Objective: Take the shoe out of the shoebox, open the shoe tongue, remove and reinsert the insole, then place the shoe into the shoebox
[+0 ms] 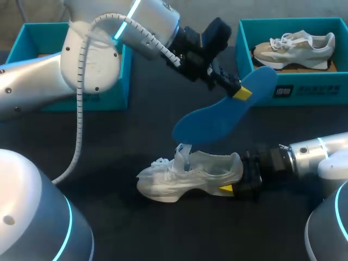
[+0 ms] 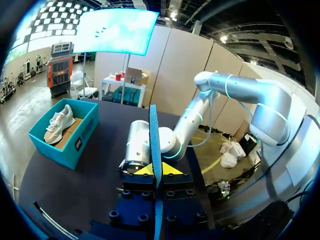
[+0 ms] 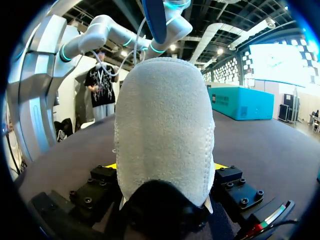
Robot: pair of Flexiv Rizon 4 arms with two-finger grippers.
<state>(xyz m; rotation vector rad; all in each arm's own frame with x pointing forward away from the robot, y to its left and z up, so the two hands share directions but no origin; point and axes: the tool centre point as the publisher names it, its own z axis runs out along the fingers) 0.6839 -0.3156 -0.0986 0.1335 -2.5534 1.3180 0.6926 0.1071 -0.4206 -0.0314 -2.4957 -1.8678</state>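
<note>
1. Head view
   - The left gripper point(image 1: 242, 92) is clamped on the heel end of the blue insole point(image 1: 217, 117), which hangs in the air, tilted toe-down, just above the shoe point(image 1: 185, 176).
   - The shoe lies on the dark table point(image 1: 136, 228), and the right gripper point(image 1: 234, 187) pinches its heel from both sides.
   - A teal left box point(image 1: 122, 87) sits well apart behind the left arm; a right box point(image 1: 315, 89) holds a second shoe point(image 1: 293, 48).
   - The insole looks thin, light and bendy, so held at one end its toe will probably droop and wobble; a hold nearer mid-length would likely steer it better.

2. Left wrist view
   - The insole point(image 2: 153, 145) stands edge-on between the closed fingers of the left gripper point(image 2: 155, 172), running straight ahead of them.
   - The foam face should give good friction, though it could probably crease under a hard squeeze.
   - The right box point(image 2: 80, 135) is off to the side.

3. Right wrist view
   - The shoe's point(image 3: 165, 125) padded heel fills the space between the fingers of the right gripper point(image 3: 165, 167), which press on it from two sides; the insole point(image 3: 152, 17) shows above it.
   - The knit upper looks soft and compressible and the sole stiffer, so the heel counter is probably the firmest place to hold.
   - The shoe seems light and could pivot when pushed at the mouth.
</note>
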